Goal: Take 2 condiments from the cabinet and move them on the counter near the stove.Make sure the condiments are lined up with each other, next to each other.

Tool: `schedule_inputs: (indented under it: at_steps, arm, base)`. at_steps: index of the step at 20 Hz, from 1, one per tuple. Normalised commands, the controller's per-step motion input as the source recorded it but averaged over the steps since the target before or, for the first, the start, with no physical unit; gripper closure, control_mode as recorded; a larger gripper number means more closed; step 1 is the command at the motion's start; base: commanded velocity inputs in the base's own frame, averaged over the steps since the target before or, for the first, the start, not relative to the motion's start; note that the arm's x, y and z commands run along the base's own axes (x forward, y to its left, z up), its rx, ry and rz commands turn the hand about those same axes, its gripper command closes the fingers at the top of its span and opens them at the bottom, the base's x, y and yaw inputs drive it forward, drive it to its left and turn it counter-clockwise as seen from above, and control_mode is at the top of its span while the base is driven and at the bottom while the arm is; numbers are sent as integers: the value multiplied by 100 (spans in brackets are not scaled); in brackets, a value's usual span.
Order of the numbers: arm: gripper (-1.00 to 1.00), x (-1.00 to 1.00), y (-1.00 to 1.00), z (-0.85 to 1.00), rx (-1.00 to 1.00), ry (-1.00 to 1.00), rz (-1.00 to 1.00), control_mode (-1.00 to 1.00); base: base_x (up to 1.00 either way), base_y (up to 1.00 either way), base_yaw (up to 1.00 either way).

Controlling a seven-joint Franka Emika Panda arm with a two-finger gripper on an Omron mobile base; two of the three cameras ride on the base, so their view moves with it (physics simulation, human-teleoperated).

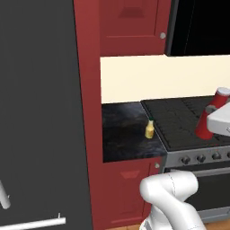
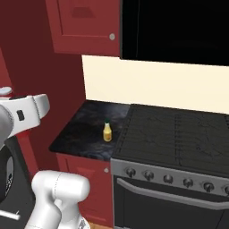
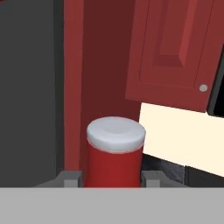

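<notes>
Red bottle (image 3: 114,153) in the gripper's (image 3: 113,178) clamp, yellow bottle (image 1: 149,129) already on the counter (image 1: 121,132).

Two condiments in all: the hand view shows the white-capped red one pinched between both fingertips, before the closed cabinet (image 3: 173,52); the left base view shows it tilted above the stove (image 1: 188,123). One yellow bottle stands upright near the stove's left edge.

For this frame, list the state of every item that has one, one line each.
Slim red bottle with white cap: gripped by the end effector, held in the air, tilted in the left base view.
End effector: shut on the red bottle.
Small yellow bottle with dark green cap: upright on the black marble-like counter, beside the black stove.
Dark red wall cabinet door: closed.
</notes>
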Motion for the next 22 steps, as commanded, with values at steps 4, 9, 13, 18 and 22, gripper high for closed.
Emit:
schedule_inputs:
  at_steps: [4,9,13,18,22]
  arm:
    - [100,0,0,0,0,0,0,100]
    - [100,0,0,0,0,0,0,100]
    - [100,0,0,0,0,0,0,100]
    - [100,0,0,0,0,0,0,100]
    - [100,0,0,0,0,0,0,100]
  base:
    - [40,0,4]
    - [36,0,1]
    - [53,0,0]
    - [66,0,0]
    - [17,0,0]
